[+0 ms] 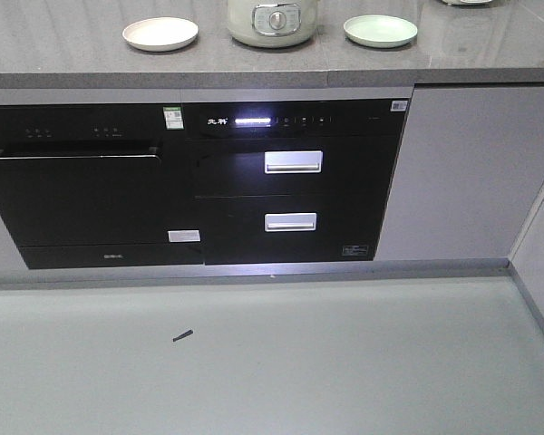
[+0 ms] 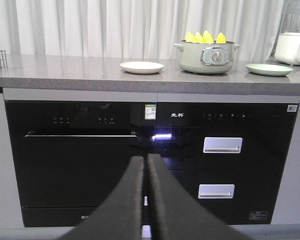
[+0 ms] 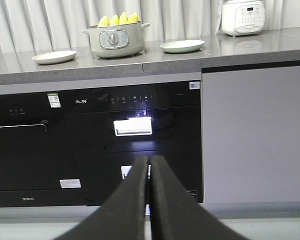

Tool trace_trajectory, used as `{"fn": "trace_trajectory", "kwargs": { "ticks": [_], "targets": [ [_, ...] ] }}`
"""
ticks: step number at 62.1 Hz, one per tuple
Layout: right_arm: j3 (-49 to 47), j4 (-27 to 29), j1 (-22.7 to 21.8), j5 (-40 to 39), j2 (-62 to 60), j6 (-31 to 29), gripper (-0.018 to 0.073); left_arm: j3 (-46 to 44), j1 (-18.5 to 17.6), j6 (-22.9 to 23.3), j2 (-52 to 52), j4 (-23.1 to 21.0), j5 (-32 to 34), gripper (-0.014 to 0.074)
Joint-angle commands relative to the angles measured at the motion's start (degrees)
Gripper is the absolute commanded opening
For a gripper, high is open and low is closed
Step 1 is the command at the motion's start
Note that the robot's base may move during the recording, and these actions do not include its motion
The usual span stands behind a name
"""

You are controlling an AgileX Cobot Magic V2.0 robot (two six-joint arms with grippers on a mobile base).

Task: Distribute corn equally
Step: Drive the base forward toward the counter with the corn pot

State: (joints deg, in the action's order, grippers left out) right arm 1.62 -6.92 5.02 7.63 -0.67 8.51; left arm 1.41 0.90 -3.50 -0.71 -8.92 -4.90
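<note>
Corn [image 2: 206,37]: four yellow cob tips are standing upright inside the pot [image 2: 207,57] and rising above its rim. The pot wall is hiding their lower parts.
Pot: it is sitting on the grey surface [image 2: 65,70] with its dial facing the cameras.
White plate [image 2: 141,67]: it is lying on the surface at the camera-left side of the pot, near it but apart.
Green plate [image 2: 269,69]: it is lying on the surface at the camera-right side of the pot, near it but apart.
White appliance [image 3: 243,17]: it is standing on the surface well to the right of the pot, beyond the green plate.
Black built-in units [image 2: 80,165]: they are sitting under the surface, below the pot. A display strip is glowing on the right-hand unit.
Left hand [image 2: 145,158]: it is hanging in front of the units, well below the pot. It is clenched, with both fingers meeting along their length.
Right hand [image 3: 149,158]: it is hanging in front of the units, well below the pot. It is clenched in the same way.
Floor [image 1: 344,362]: a small dark scrap [image 1: 182,335] is lying on it, well below the pot.
</note>
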Motion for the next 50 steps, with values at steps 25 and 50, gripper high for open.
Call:
{"fn": "trace_trajectory", "kwargs": {
  "ticks": [25,50],
  "targets": [
    [1.07,-0.27,-0.43,-4.23,-0.31,-0.28,-0.0002,-1.29,0.01,0.03,-0.8,-0.6,3.94,-0.0006],
    [1.07,-0.27,-0.43,-4.23,-0.31,-0.28,-0.0002,-1.29,0.01,0.03,-0.8,-0.6,3.94,-0.0006]
  ]
}}
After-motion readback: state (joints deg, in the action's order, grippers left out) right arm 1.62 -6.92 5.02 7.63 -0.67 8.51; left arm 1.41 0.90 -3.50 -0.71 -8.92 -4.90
